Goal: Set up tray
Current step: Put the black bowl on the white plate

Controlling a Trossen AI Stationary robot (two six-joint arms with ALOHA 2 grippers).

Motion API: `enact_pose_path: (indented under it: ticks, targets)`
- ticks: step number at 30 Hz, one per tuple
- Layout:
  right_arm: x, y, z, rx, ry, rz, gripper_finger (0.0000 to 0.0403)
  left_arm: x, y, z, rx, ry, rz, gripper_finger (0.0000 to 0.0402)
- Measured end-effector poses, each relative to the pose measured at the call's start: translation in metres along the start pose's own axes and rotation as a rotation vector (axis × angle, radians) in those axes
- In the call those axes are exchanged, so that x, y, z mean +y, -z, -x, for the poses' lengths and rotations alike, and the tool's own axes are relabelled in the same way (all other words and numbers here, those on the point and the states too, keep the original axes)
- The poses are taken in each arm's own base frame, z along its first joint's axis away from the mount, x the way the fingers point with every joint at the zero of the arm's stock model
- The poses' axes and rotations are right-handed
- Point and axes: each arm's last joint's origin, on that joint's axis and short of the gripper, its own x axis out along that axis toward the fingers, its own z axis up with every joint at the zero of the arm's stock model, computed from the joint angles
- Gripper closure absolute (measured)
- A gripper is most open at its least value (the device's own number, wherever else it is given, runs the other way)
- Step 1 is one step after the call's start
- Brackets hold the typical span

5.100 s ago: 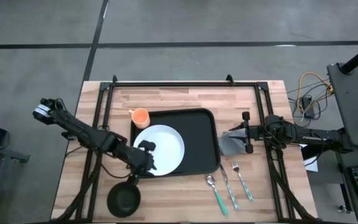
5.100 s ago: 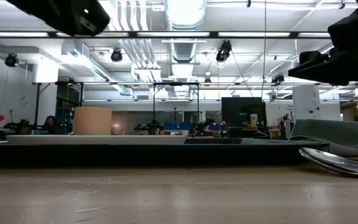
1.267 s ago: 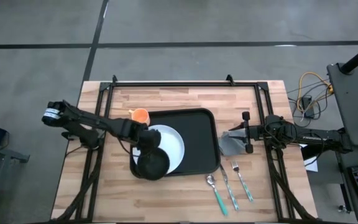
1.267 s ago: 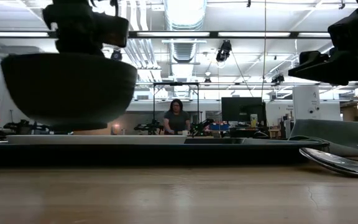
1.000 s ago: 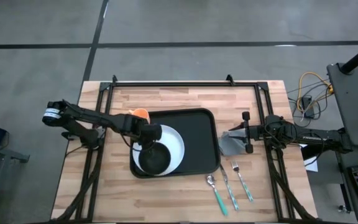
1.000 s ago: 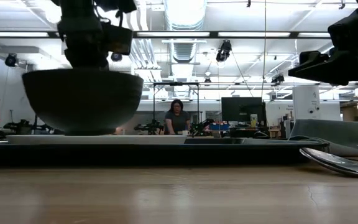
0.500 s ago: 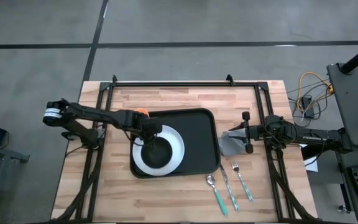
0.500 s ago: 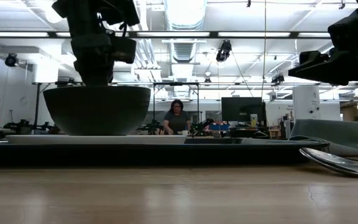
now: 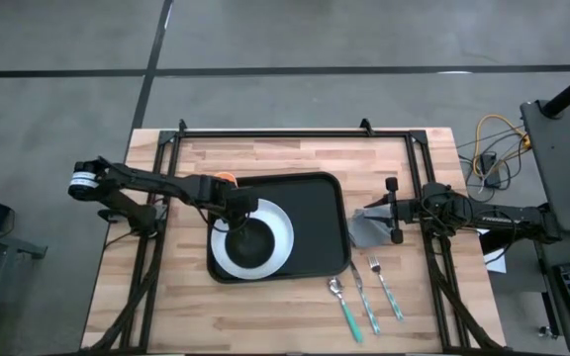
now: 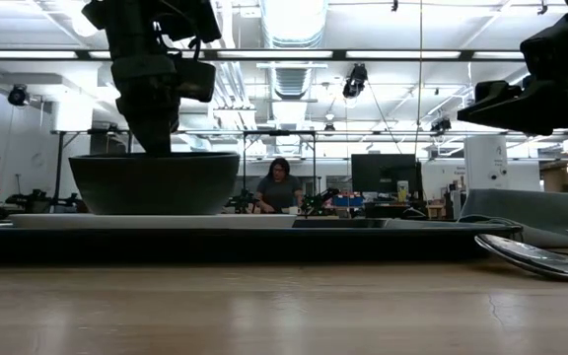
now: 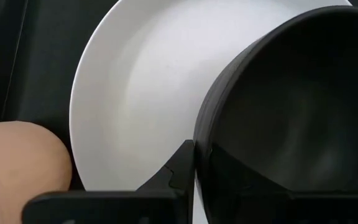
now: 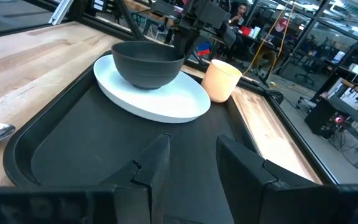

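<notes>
Starting at the left, the left arm (image 9: 146,183) reaches in from the table's (image 9: 265,158) left edge, stretched low and nearly straight toward the middle, with its wrist bent down over the tray (image 9: 325,222). The left gripper (image 9: 237,210) sits at the far-left rim of the black bowl (image 9: 248,242). In the left wrist view its two visible prongs lie on either side of the bowl's wall. We cannot tell whether the gripper is clamped on that rim or loose. From table height the bowl (image 10: 154,182) rests flat on the plate (image 10: 156,221), with the gripper straight above it.

The plate (image 9: 277,229) is white and lies in the tray's left half. An orange cup (image 9: 225,180) stands at the tray's far-left corner, just beside the arm. The tray lies in the middle of the table and its right half is bare.

Right of the tray lies a grey napkin (image 9: 364,229), touching or just beside the rim. Nearer the front edge lie a spoon (image 9: 340,302), a knife and a fork (image 9: 384,287).

The right arm (image 9: 483,215) comes in level from the right edge. The right gripper (image 9: 384,211) hangs over the napkin, pointing at the tray. In its wrist view the fingers (image 12: 151,165) stand apart with nothing between them.
</notes>
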Motion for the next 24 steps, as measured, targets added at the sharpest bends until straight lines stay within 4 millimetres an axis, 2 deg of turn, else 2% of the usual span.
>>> enact_pose_path:
  ticks: [15,24]
  targets:
    - [0.0,0.0,0.0,0.0,0.0,-0.002,0.0284,0.0021,0.0001,-0.0001,0.007,-0.004,-0.012,0.0385]
    - [0.0,0.0,0.0,0.0,0.0,-0.001,0.0284,0.003,0.0012,-0.0001,0.02,-0.009,-0.011,0.0334]
